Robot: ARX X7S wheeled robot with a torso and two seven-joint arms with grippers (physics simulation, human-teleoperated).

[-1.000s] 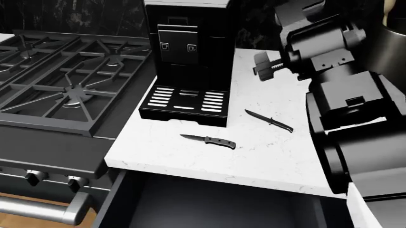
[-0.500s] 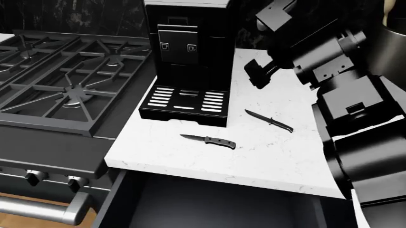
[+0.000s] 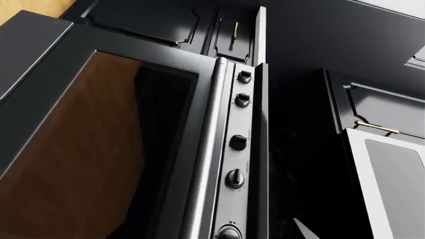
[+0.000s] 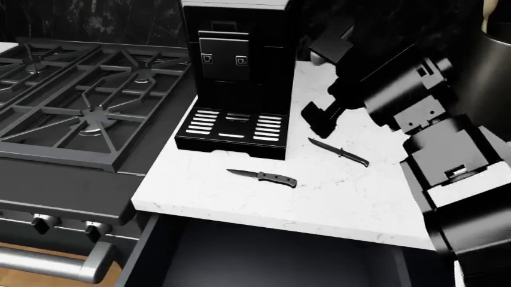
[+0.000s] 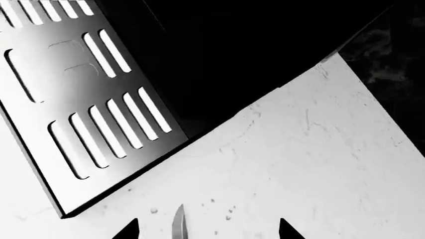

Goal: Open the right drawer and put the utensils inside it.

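Right claw (image 4: 319, 124) spread open just above slim black knife (image 4: 338, 152) flat on desk (image 4: 351, 197), grey-handled knife (image 4: 264, 176) farther off, right drawer (image 4: 271, 257) open below; likely light, rigid, thin, best pinched across handle; left claw unseen.
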